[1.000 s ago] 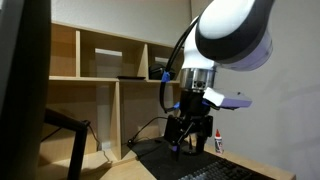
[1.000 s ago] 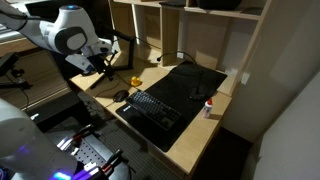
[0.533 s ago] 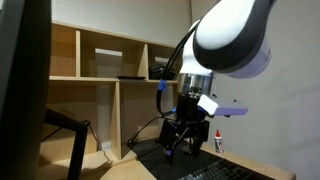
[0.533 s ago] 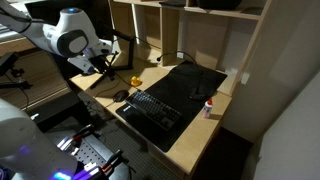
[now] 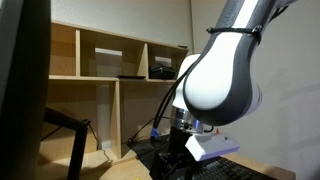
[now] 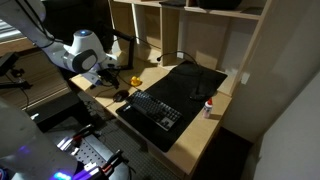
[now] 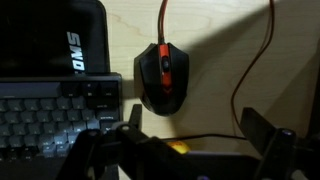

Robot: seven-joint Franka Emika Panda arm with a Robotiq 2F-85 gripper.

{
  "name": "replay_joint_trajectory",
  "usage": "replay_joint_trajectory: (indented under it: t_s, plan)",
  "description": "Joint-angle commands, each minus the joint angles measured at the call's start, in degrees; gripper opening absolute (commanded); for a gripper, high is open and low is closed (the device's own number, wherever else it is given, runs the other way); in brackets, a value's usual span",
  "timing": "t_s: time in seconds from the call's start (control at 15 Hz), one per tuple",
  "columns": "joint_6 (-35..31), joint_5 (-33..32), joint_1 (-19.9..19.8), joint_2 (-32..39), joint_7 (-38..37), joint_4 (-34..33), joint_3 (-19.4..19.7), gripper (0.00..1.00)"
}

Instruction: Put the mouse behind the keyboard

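The mouse (image 7: 162,77) is small and dark with an orange-red stripe, and its cable runs away across the wooden desk. It lies just off the keyboard's (image 7: 50,112) end. In an exterior view the mouse (image 6: 121,95) sits at the near-left end of the keyboard (image 6: 155,110). My gripper (image 7: 196,140) is open and empty, hovering above the desk with the mouse just beyond its fingers. In an exterior view the gripper (image 6: 108,76) hangs over the desk's left part, close to the mouse. In the other exterior view the arm fills the picture and hides the mouse.
A black mat (image 6: 192,78) with white lettering lies under the keyboard. A white red-capped bottle (image 6: 209,107) stands at the keyboard's right end. A small yellow object (image 6: 136,81) and cables lie near the mouse. Wooden shelves (image 5: 100,70) rise behind the desk.
The arm has swung down and towards the keyboard's end, bringing the open gripper lower over the desk near the mouse. The mouse and keyboard have not moved.
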State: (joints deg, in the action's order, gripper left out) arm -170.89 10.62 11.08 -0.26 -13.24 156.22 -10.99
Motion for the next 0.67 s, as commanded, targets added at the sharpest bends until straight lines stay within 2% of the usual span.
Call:
replay_joint_trajectory:
  t_s: [0.0, 0.13, 0.33, 0.6]
  plan:
    - [-0.16, 0.27, -0.05, 0.79, 0.22, -0.33, -0.02, 1.00]
    - [-0.22, 0.28, -0.07, 1.36, 0.06, -0.77, -0.03, 1.00]
    - [-3.40, -8.03, -0.47, 6.26, -5.67, -1.61, 2.19, 1.00]
    - [-7.82, -17.49, 1.64, 8.93, -11.38, -2.27, 6.70, 1.00]
